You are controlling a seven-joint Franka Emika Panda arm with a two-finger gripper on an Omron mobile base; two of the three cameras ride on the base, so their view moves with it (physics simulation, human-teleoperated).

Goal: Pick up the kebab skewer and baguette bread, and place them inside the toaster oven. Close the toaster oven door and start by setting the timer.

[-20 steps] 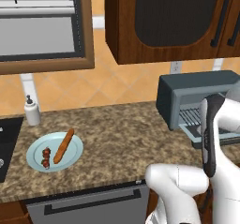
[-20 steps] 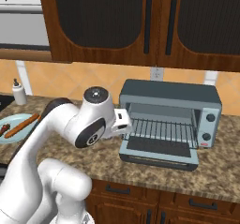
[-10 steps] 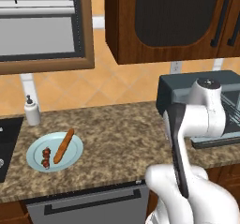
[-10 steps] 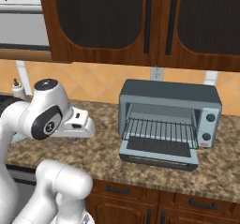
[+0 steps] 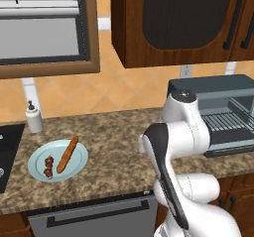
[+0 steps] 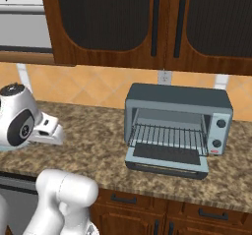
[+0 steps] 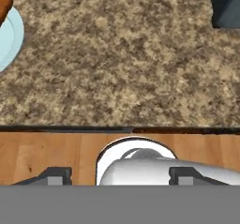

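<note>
The kebab skewer and the baguette bread lie side by side on a light blue plate at the counter's left. The toaster oven stands at the right. Its door is folded down flat, and the wire rack is bare. My gripper hangs open and empty over the counter's front edge, between plate and oven. In the hand view the plate's rim and one end of the baguette show at the top left, and a corner of the oven at the top right.
A white soap dispenser stands against the wall behind the plate. A dark cooktop edge lies at the far left. Dark wooden cabinets hang above the counter. The oven's two knobs sit on its right front. A dishwasher front lies below the counter.
The arm has swung left, away from the toaster oven front and toward the plate's side of the counter. The plate's food and the oven have not moved.
</note>
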